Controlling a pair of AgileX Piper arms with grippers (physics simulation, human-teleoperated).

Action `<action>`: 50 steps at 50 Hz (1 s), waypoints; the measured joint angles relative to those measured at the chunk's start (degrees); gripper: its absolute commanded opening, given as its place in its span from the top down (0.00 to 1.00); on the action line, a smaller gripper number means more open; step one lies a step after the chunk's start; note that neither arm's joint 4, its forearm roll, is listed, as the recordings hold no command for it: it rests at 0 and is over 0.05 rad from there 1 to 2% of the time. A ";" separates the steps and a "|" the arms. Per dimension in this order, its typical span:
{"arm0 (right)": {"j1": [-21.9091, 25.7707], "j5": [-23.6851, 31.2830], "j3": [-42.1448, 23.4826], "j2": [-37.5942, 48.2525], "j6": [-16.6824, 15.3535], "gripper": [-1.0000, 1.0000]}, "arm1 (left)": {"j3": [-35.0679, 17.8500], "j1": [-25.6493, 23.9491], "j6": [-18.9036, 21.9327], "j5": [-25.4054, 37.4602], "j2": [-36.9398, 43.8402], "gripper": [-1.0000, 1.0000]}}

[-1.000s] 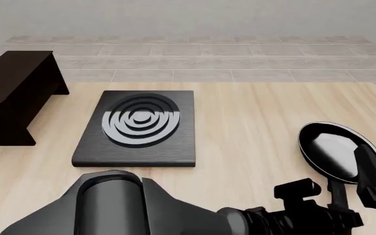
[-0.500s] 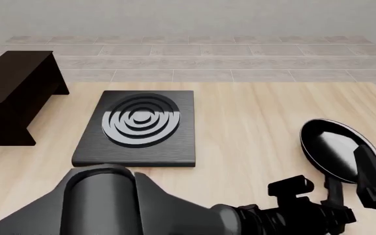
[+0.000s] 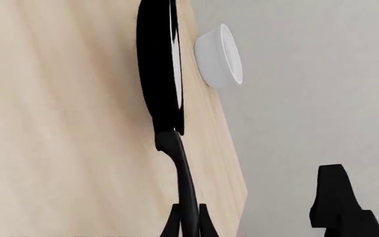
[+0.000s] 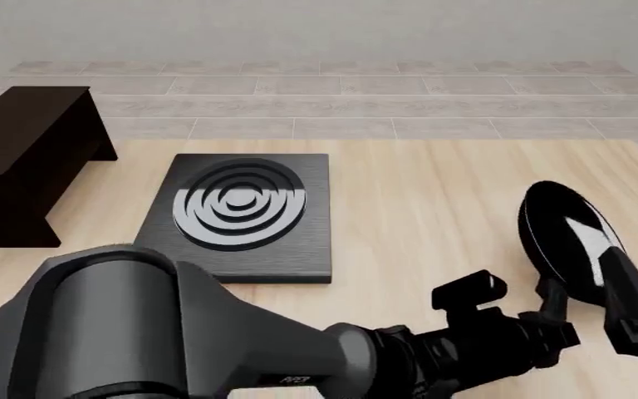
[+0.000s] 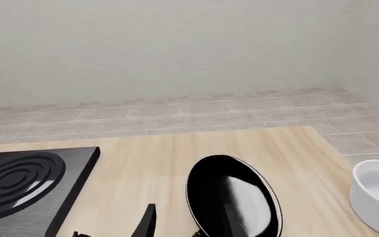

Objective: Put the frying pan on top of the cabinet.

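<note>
Three views show the moment. In the front view, the frying pan [image 4: 568, 241] sits at the right side of the table [image 4: 430, 208], tilted so its glossy inside faces right and toward the camera, its handle running down toward the near edge. The left arm crosses the foreground from the lower left, and the left gripper [image 4: 552, 320] is at the pan's handle; from here I cannot tell for sure how the jaws stand. A dark part at the lower right edge is probably the right gripper [image 4: 635, 303], just beside the pan; its state cannot be told from this view. The cabinet [image 4: 20, 158] stands at the far left, well apart from the pan. Between them lies a flat black slab [image 4: 236, 220] with silver rings.

In the left wrist view, the pan [image 3: 158, 69] appears edge-on against the table [image 3: 57, 123], and its thin handle runs straight back between the two fingertips of the left gripper [image 3: 189, 222], which are clenched on it. A white bowl [image 3: 219, 57] rests just beyond the pan.

In the right wrist view, the pan [image 5: 232, 197] lies close ahead, the ringed slab [image 5: 28, 185] to one side and the white bowl [image 5: 377, 195] to the other. Both dark finger tips of the right gripper show, spread apart, so it is open.
</note>
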 measured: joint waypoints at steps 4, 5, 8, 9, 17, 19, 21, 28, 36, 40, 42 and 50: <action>0.06 0.06 0.00 -0.03 -0.08 0.00 | 1.05 0.34 0.06 -0.54 -0.87 1.00; 0.08 0.09 0.00 -0.05 -0.10 0.00 | 1.32 0.39 0.09 -0.66 -1.06 1.00; 0.11 0.13 0.00 -0.07 -0.14 0.00 | 2.10 0.55 0.15 -0.97 -1.56 1.00; 0.11 0.09 0.00 -0.03 -0.15 0.00 | 2.33 0.60 0.14 -1.07 -1.70 1.00; 0.20 -0.08 0.00 0.22 -0.23 0.00 | 3.90 1.00 0.11 -1.95 -2.80 1.00; 0.23 -0.13 0.00 0.28 -0.25 0.00 | 4.27 1.09 0.02 -2.26 -3.03 1.00; 0.25 -0.18 0.00 0.35 -0.27 0.00 | 4.66 1.17 -0.05 -2.55 -3.30 1.00; 0.32 -0.20 0.00 0.40 -0.33 0.00 | 5.90 1.60 -0.41 -3.57 -4.29 1.00; 0.42 -0.32 0.00 0.58 -0.40 0.00 | 7.36 2.32 -0.56 -4.47 -5.96 1.00; 0.45 -0.34 -0.01 0.62 -0.46 0.00 | 7.84 2.89 -0.29 -4.55 -6.83 1.00; 0.48 -0.35 -0.01 0.64 -0.48 0.00 | 7.98 3.23 -0.08 -4.45 -7.21 1.00; 0.54 -0.51 -0.01 0.80 -0.53 0.00 | 8.52 4.99 1.25 -3.39 -9.10 1.00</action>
